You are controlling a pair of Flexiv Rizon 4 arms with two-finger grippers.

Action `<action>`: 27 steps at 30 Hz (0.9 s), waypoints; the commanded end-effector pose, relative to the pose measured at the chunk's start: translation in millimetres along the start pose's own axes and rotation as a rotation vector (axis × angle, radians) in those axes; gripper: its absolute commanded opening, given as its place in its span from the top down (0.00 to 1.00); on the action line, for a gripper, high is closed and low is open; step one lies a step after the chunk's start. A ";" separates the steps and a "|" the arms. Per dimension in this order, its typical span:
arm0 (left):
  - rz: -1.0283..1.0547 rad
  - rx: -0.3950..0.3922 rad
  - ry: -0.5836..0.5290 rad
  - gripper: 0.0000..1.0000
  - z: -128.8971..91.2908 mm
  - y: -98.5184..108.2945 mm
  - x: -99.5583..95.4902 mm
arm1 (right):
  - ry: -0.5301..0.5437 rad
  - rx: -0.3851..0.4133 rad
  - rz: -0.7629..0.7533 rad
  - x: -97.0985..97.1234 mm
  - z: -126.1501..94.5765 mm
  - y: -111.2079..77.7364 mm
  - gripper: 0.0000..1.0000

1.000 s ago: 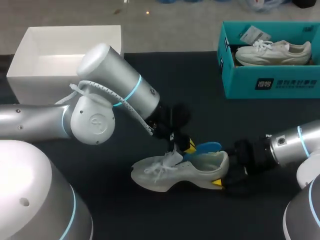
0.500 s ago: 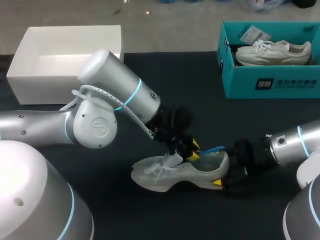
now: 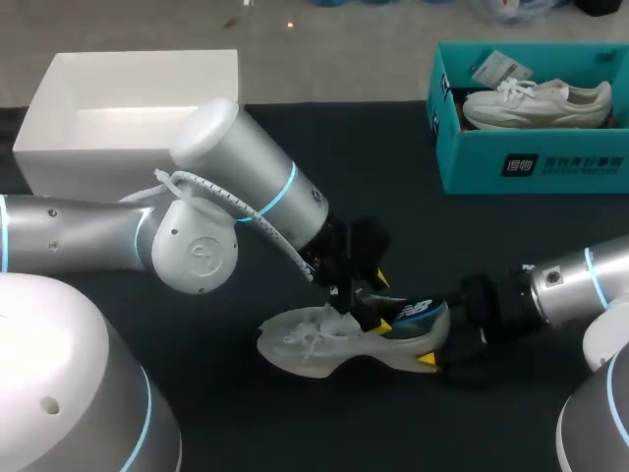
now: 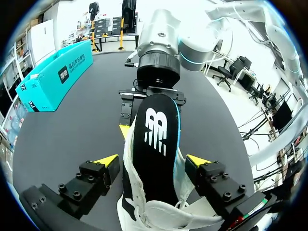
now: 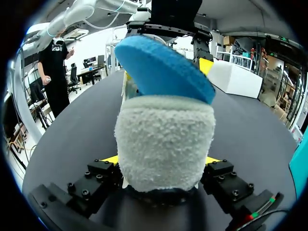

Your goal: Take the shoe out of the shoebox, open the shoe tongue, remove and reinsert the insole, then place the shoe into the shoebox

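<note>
- Table: dark surface that carries everything below.
- Left arm: comes in from the table's left edge and reaches past the middle to the shoe's opening.
- Right arm: comes in from the right edge, low, behind the shoe's heel.
- White box: open-topped, at the far left corner.
- Teal shoebox: at the far right corner, holding a second pale shoe; probably the box the task means.
- Shoe: pale sneaker lying near the middle of the near edge, toe toward the left edge, well apart from both boxes.
- Insole: black top, blue underside; its forepart lies inside the shoe and its heel end rides up above the heel collar.
- Left gripper: fingers spread wide on either side of the collar, with no grip on the insole.
- Right gripper: fingers clamped on the shoe's heel from both sides.
- Step in hand: reinserting the insole, nearly done.
- Next move calls for: pressing the raised heel end down flat while the heel clamp steadies the shoe, then carrying the shoe to the shoebox.
</note>
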State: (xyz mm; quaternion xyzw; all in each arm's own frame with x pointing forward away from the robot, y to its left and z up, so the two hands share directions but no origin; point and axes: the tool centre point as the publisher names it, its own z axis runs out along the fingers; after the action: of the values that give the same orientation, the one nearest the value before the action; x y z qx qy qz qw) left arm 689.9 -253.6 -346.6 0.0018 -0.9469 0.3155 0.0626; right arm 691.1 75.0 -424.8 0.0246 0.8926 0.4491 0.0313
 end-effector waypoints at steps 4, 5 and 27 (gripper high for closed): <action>0.036 0.016 -0.035 0.18 8.9 -7.6 4.6 | -0.003 0.003 0.000 1.2 5.6 -2.0 1.00; 0.045 0.017 -0.038 0.18 9.0 -9.0 5.6 | -0.003 0.003 0.000 1.2 5.6 -2.0 1.00; 0.110 -0.069 -0.231 1.00 21.7 -11.0 9.2 | -0.003 0.003 0.000 1.2 5.6 -2.0 1.00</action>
State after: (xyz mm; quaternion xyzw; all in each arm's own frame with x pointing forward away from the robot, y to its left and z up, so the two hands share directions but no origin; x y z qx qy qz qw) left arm 680.1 -276.1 -357.9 -0.0178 -0.9567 0.2846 -0.0582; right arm 691.2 74.8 -424.9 0.0248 0.8926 0.4491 0.0314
